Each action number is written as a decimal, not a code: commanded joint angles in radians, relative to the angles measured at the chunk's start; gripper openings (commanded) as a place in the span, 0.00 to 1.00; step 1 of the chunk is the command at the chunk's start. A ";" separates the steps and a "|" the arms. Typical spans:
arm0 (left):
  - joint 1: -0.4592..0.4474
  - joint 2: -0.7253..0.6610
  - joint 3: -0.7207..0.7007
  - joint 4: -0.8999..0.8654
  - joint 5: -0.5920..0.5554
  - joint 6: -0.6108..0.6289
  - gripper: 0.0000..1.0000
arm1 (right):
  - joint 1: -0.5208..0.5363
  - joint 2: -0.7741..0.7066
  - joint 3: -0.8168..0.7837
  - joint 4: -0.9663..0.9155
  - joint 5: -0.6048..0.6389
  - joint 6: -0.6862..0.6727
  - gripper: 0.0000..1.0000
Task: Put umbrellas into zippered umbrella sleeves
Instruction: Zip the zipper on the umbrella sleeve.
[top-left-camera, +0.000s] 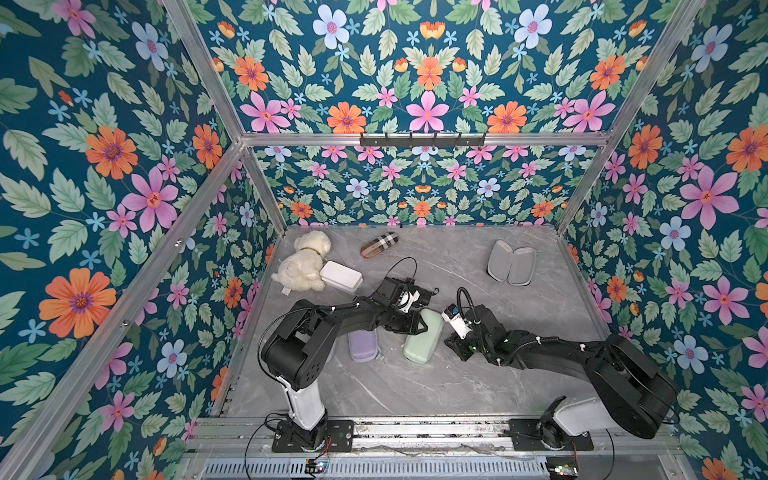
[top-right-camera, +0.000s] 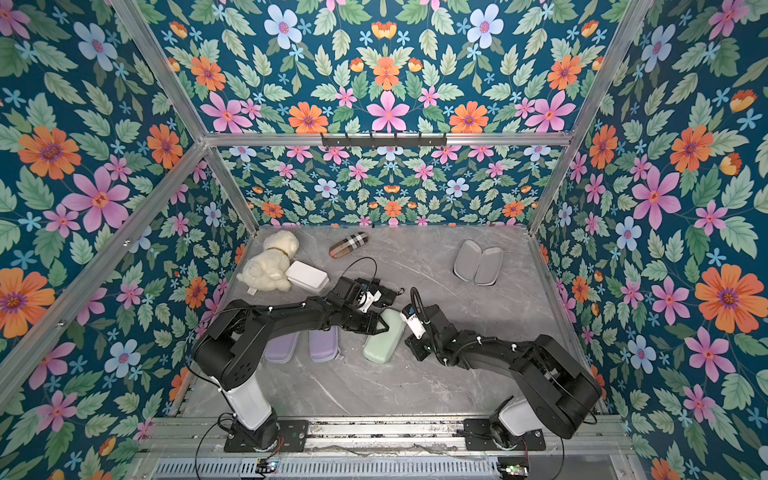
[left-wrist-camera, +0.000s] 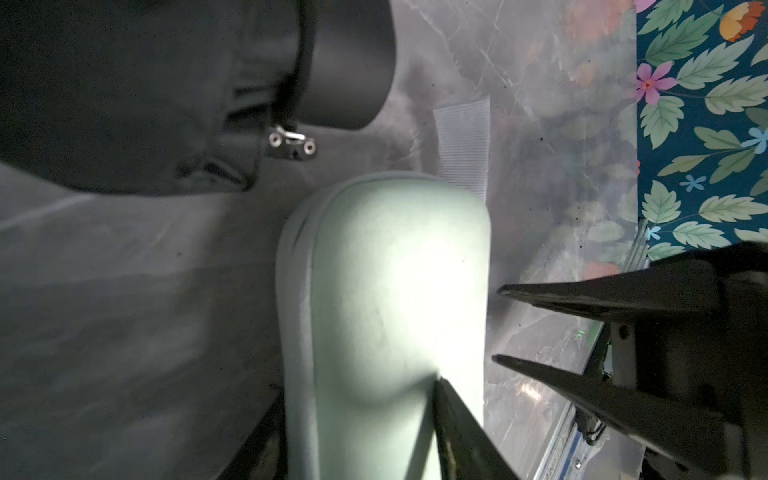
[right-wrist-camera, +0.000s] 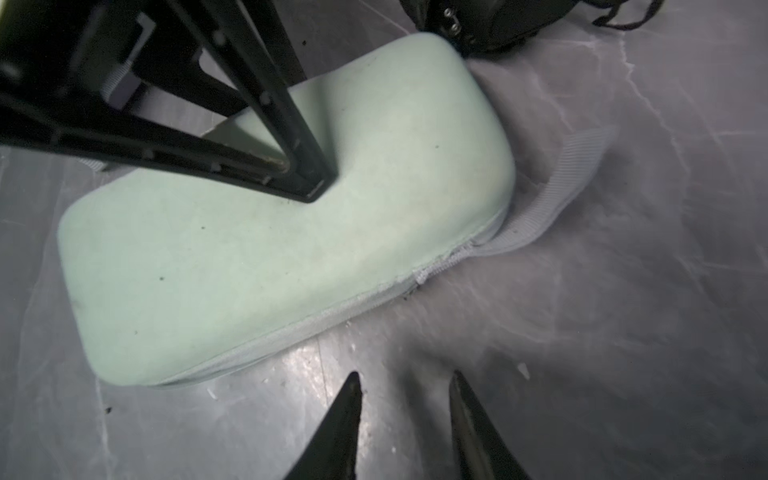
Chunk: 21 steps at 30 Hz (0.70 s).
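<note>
We see a matt, smooth mint green sleeve (right-wrist-camera: 291, 257) with a ribbed woven grey strap (right-wrist-camera: 552, 187), on a glossy marbled bench (right-wrist-camera: 623, 332); the plush dog (top-left-camera: 301, 266) looks fluffy.

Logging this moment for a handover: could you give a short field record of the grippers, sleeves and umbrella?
left gripper: closing on the mint green sleeve, one finger denting its top
right gripper: open, empty, beside it
mint green sleeve: closed, lying flat
black umbrella: loose, at that sleeve's far end
lavender sleeves: two, closed, under left arm
open sleeve: back right, grey lining up
other items: plaid capsule, plush dog, white box
</note>
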 joint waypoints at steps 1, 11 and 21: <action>0.003 0.032 0.001 -0.211 -0.211 0.097 0.47 | 0.000 0.041 0.005 0.080 0.013 -0.063 0.36; 0.014 0.084 0.036 -0.256 -0.180 0.200 0.35 | 0.008 0.136 -0.023 0.237 0.015 -0.113 0.37; 0.014 0.106 0.048 -0.247 -0.164 0.211 0.33 | 0.014 0.173 -0.025 0.320 0.034 -0.168 0.20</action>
